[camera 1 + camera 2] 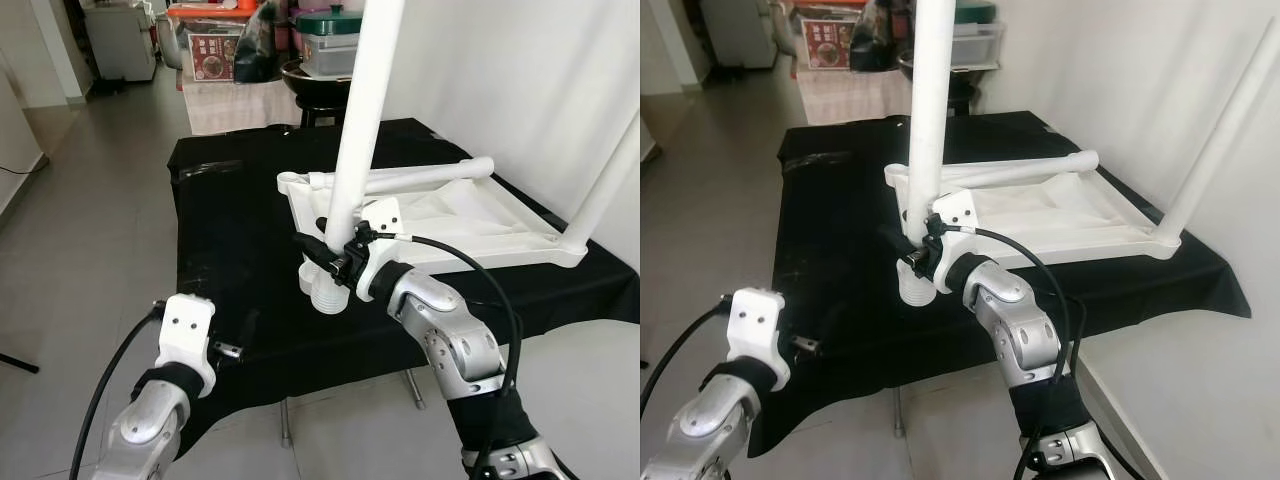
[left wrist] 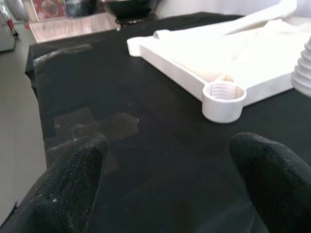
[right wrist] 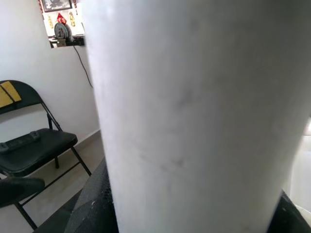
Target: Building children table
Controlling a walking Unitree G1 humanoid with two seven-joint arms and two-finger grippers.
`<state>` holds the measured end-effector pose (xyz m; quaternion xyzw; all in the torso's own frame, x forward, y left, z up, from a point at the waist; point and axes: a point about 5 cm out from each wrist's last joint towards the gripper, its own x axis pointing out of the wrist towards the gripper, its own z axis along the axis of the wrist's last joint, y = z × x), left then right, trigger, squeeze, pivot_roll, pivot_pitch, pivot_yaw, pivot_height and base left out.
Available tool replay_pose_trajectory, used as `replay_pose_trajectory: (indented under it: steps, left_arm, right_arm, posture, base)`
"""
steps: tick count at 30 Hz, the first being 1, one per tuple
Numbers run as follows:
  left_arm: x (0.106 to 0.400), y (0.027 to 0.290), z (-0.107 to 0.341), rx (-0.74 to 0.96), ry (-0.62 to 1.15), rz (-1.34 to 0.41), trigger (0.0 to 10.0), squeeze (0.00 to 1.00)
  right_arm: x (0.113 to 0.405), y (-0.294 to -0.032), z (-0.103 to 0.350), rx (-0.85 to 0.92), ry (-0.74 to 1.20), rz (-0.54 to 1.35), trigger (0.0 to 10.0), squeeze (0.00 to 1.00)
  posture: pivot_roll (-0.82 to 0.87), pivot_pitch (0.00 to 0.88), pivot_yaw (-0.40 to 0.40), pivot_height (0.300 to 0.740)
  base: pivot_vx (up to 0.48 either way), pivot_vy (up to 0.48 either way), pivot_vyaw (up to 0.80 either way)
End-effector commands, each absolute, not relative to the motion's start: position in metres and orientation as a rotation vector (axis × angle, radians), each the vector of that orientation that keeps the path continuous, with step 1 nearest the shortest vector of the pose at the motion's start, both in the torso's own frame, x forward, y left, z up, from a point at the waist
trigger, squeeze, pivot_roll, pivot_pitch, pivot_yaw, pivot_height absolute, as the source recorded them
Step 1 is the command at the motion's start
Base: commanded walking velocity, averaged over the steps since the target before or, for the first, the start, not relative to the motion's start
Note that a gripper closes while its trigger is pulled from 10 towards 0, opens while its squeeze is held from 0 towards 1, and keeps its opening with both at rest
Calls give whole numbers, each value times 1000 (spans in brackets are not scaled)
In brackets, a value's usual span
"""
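Behind the table, a green-lidded container (image 1: 328, 42) sits on a dark wok and a clear orange-lidded box (image 1: 208, 40) on a covered stand; their contents are unclear. The right gripper (image 1: 335, 258) clamps a white table leg (image 1: 362, 110) upright, its threaded end just beside the upturned white tabletop (image 1: 470, 225) on the black cloth (image 1: 230, 240). The left gripper (image 2: 165, 179) hovers spread over the cloth near the tabletop's threaded corner socket (image 2: 223, 99). Grey tiled floor (image 1: 90, 200) surrounds.
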<state>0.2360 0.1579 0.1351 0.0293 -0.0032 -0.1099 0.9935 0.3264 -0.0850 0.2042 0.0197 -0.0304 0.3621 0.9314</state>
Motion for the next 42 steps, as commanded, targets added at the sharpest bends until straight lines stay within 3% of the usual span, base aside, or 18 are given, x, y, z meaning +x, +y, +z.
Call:
replay_pose_trajectory:
  steps: [1, 20, 25, 42]
  left_arm:
    - [234, 161, 138, 69, -22, -228, 10000, 0]
    - [217, 160, 143, 84, -52, -271, 10000, 0]
    - [216, 161, 141, 38, -43, -257, 10000, 0]
    - [219, 163, 142, 50, -60, -250, 10000, 0]
  right_arm:
    - [330, -88, 211, 45, -96, 721, 10000, 0]
    - [343, -101, 229, 50, -172, 593, 10000, 0]
    - [339, -96, 226, 69, -168, 615, 10000, 0]
    - [340, -88, 226, 64, -193, 626, 10000, 0]
  posture:
    - [-220, 35, -31, 740]
    - [-218, 91, -44, 740]
    - [-219, 99, -48, 740]
    - [-213, 76, -42, 740]
  base:
    - [0, 0, 0]
    - [0, 0, 126]
    - [0, -465, 0]
    - [0, 0, 0]
